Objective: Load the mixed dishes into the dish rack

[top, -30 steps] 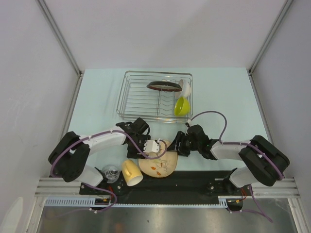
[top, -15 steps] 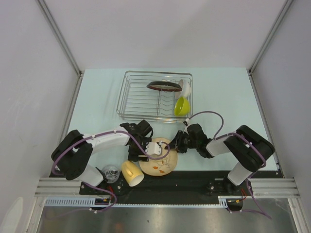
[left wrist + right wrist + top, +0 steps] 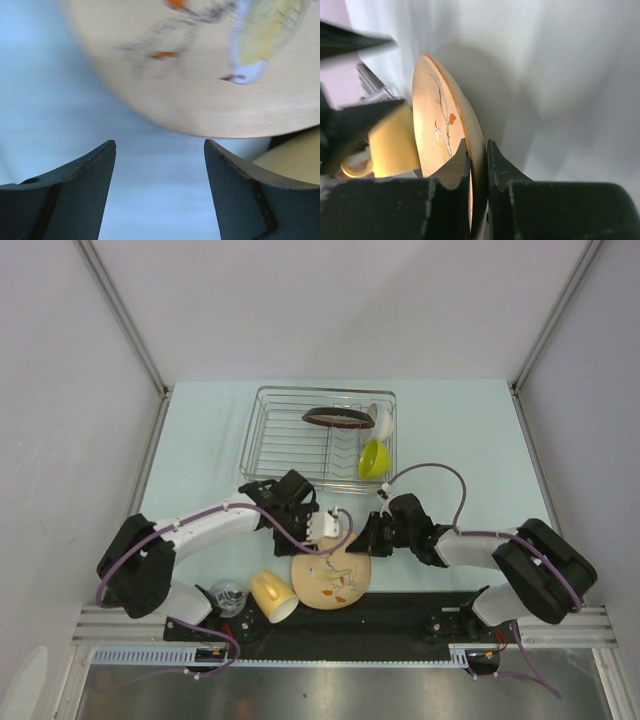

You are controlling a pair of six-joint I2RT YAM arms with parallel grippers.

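Note:
My right gripper (image 3: 362, 544) is shut on the right rim of the beige patterned plate (image 3: 330, 582), which lies near the table's front edge. In the right wrist view its jaws (image 3: 479, 147) pinch the plate (image 3: 437, 120) edge from both sides. Just above the plate's upper left rim hovers my left gripper (image 3: 327, 534). It is open (image 3: 160, 146) and empty, with the plate (image 3: 210, 65) ahead of its fingertips. The yellow mug (image 3: 272, 597) lies on its side left of the plate, beside the small clear glass (image 3: 229, 594). The dish rack (image 3: 285, 440) holds the dark red-rimmed plate (image 3: 338, 418), white bowl (image 3: 382, 420) and lime-green bowl (image 3: 373, 459).
A black strip (image 3: 400, 612) runs along the front edge under the plate's near side. White walls enclose the pale blue table (image 3: 460, 460). The mug (image 3: 392, 145) sits close behind the plate in the right wrist view.
The right gripper has closed onto the plate's rim. The left gripper has pulled back off the plate toward the rack, and the plate has shifted slightly right.

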